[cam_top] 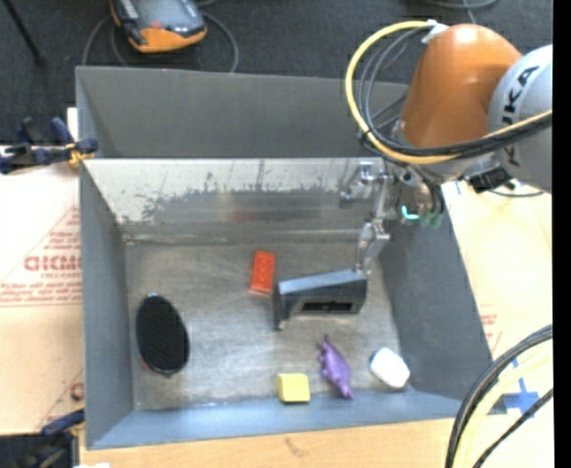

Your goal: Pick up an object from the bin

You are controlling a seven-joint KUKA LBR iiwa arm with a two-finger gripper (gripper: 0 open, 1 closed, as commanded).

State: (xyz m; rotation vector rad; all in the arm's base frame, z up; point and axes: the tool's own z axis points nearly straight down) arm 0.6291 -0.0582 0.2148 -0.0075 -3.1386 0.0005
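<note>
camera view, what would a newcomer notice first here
The arm's big orange cover at the upper right stands out first, its gripper hanging at the right end of a dark grey boxy thing mid-bin. Then the colours: an orange-red block left of it, a black oval brush at far left, and a yellow cube, purple toy and white lump along the near wall.

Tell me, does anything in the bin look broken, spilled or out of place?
Nothing stands out. The orange block, dark grey boxy piece, black oval brush, yellow cube, purple toy and white piece lie loose on the bin floor, none visibly damaged.
</note>
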